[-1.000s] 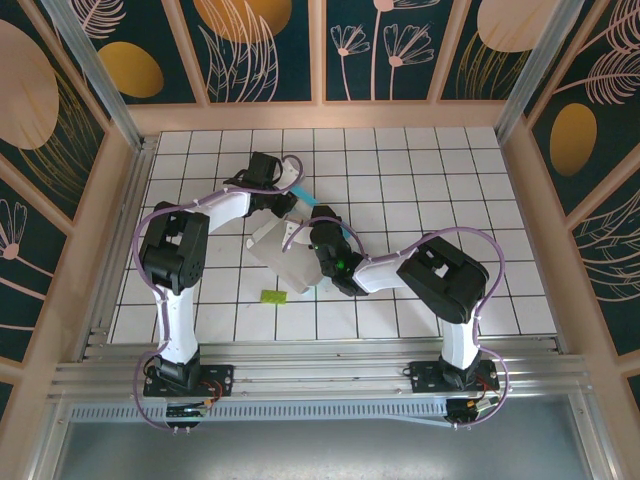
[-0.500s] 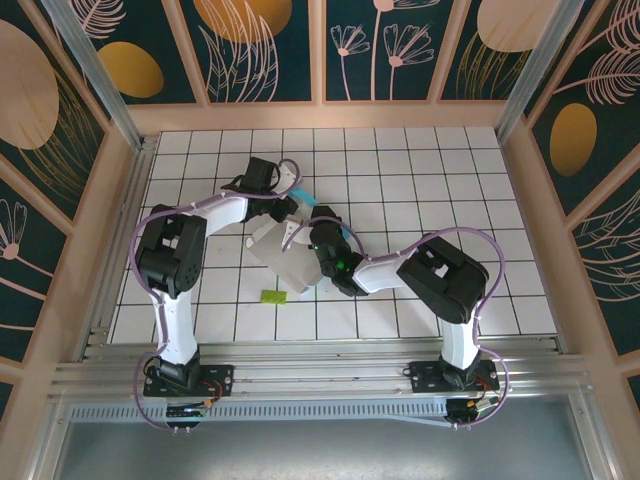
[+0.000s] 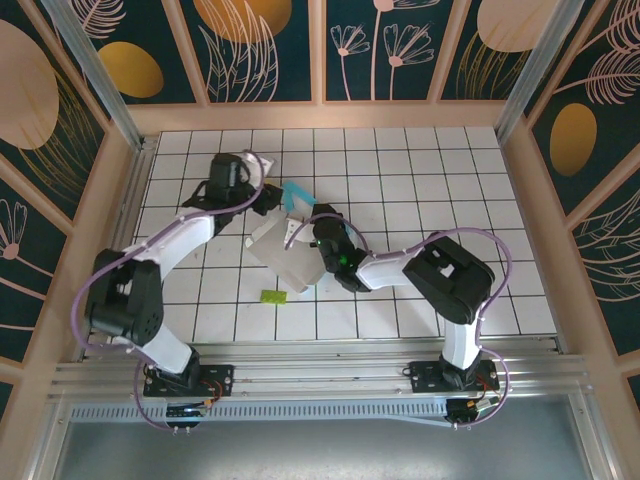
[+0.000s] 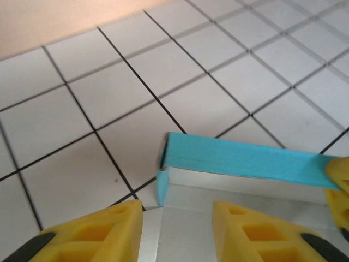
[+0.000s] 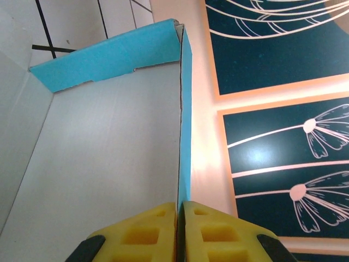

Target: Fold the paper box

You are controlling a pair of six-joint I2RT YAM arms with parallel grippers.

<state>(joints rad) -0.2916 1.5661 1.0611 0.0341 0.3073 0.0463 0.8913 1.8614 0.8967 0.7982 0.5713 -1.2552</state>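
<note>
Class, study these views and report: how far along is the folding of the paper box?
Done: two teal walls stand up on the thin white-and-teal card box, meeting at a corner. In hand: the right fingers pinch one wall; the left fingers hang open just short of the other. Left: the white inside faces up, open; no closed box yet.

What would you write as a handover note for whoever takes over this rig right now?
Left gripper: open, holding nothing, at a teal flap of the paper box.
Right gripper: shut on a raised wall of the box.
Box: lies between the grippers, white inside up, only partly folded.
Done: some walls raised. Left: the remaining folds, likely most of the job.
</note>
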